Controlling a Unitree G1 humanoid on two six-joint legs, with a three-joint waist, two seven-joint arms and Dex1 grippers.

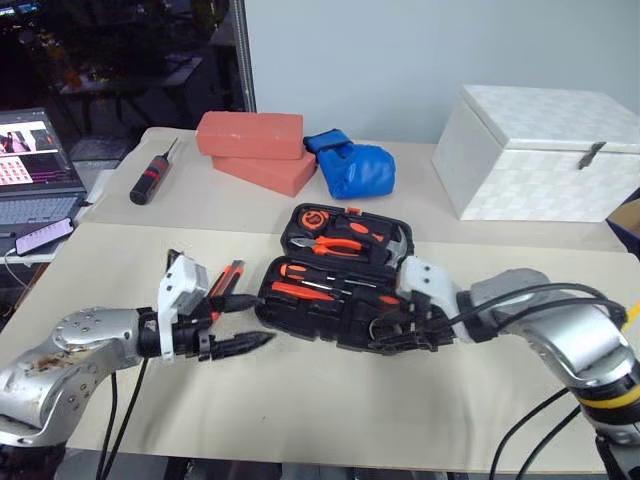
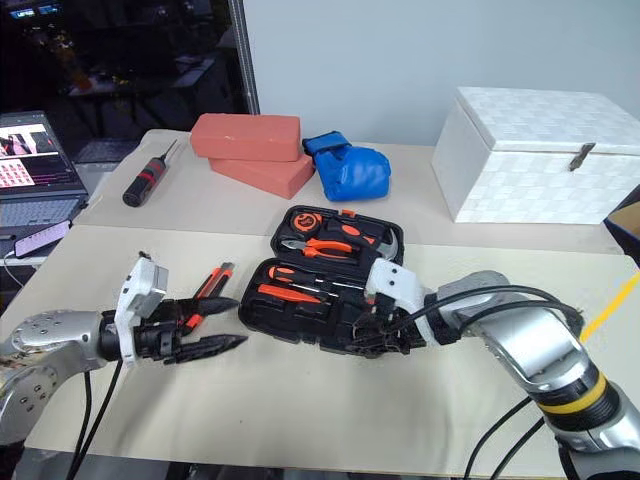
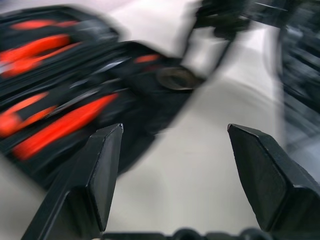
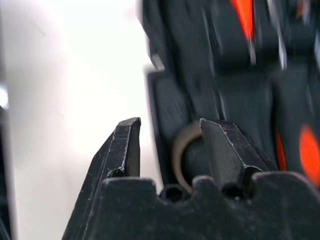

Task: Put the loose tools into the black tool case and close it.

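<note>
Black tool case [image 1: 335,275]: rigid, hinged; you lift the lid edge | left gripper [image 1: 240,322] wide, empty | right gripper [image 4: 167,145] part-open, empty.

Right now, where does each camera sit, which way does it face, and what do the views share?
Left eye view: on the head, looking forward and down at the table; both arms show, left gripper open, beside the open tool case.
Right eye view: the other eye, same scene; right gripper at the case's near edge.
Left wrist view: along its two spread fingers toward the case.
Right wrist view: along its own parted fingers, close over the case's edge.
Shared: all four show the tool case.
</note>
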